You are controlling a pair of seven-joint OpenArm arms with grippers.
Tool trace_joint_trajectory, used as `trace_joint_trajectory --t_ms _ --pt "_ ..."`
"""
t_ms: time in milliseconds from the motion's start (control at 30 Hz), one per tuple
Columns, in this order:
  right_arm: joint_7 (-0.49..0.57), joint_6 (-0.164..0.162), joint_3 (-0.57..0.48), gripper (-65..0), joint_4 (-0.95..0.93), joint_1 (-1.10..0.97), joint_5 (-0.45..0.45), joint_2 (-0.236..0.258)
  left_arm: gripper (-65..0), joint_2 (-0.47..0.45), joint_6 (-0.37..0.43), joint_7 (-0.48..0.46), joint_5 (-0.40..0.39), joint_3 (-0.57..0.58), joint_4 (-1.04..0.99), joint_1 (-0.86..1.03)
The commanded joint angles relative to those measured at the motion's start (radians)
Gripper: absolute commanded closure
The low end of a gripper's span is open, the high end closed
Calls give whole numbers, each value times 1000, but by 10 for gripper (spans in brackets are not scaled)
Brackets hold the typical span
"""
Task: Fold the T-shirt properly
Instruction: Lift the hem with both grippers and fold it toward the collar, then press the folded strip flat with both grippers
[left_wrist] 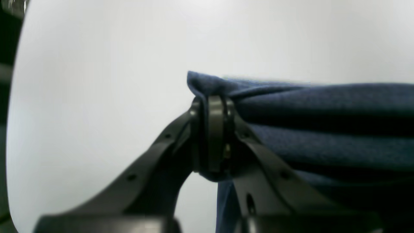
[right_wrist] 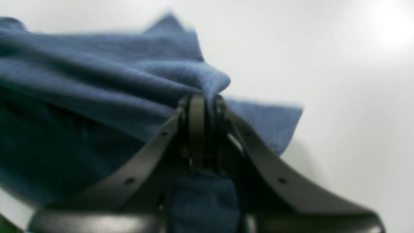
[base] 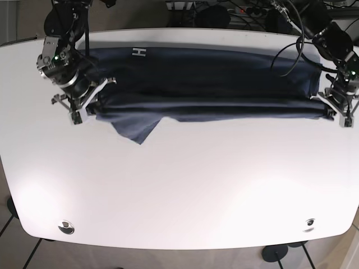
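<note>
Left gripper point(left_wrist: 215, 129) and right gripper point(right_wrist: 200, 129) clamped tight on navy T-shirt point(base: 213, 84) edge. Risk: uneven pull skews fold; loose sleeve point(base: 137, 128) bunches underneath.

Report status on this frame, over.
Left gripper shut on T-shirt corner. Right gripper shut on opposite end. Shirt stretched across table. Nothing obstructing.

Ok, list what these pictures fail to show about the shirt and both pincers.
- Base view: the left pincer and right pincer tips are too small to judge grip.
- Base view: the T-shirt print is cut by a fold; only an "H" reads.
- Left wrist view: fabric runs off the right edge.
- Right wrist view: cloth is blurred; which part is pinched is unclear.
</note>
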Motion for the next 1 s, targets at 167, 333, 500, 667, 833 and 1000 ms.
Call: trace_joint_trajectory --t_ms 167,333,500,667,833,1000 --pt "24 3 74 -25 18 -94 -5 -56 0 -21 7 -22 4 14 13 86" --pt "19 -5 88 -244 28 -148 -1 -65 -346 -27 7 -19 5 56 13 99" --pt "22 3 101 -477 36 -111 0 -65 -378 -41 7 -17 -6 57 82 94" --pt "19 -3 42 -474 -16 41 -8 -61 -378 13 7 -17 -6 73 167 93" --pt "18 -5 -76 -474 -173 162 -11 -58 -378 42 7 -17 -4 206 139 134" --pt "24 -6 -94 -474 -338 235 -11 -62 -378 54 7 -17 -3 206 90 165"
